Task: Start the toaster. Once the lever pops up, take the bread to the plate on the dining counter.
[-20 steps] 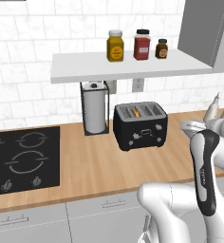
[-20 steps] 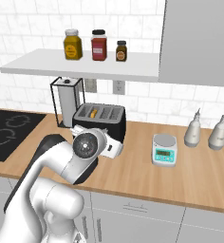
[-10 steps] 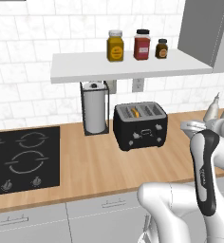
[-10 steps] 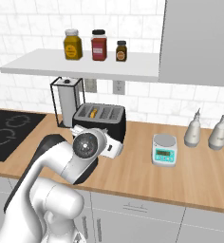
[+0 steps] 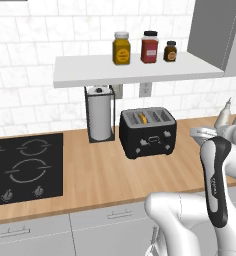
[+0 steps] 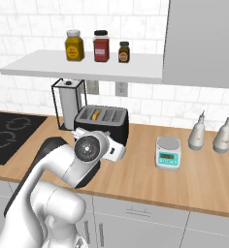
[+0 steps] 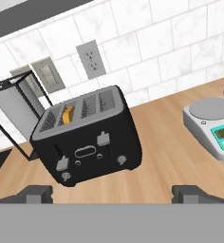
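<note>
Pincer (image 7: 112, 192) wide and empty, toaster (image 7: 88, 135) on the worktop (image 7: 171, 161) just ahead, lever (image 7: 103, 138) facing it, bread (image 7: 67, 114) in the second slot from the left; the round buttons nearby invite a mistaken press.

Bare wooden counter (image 7: 156, 161) was seen before the toaster (image 7: 88, 137). Its left side was hemmed by the paper towel stand (image 7: 16, 111), while the kitchen scale (image 7: 213, 126) stood well apart rightward.
</note>
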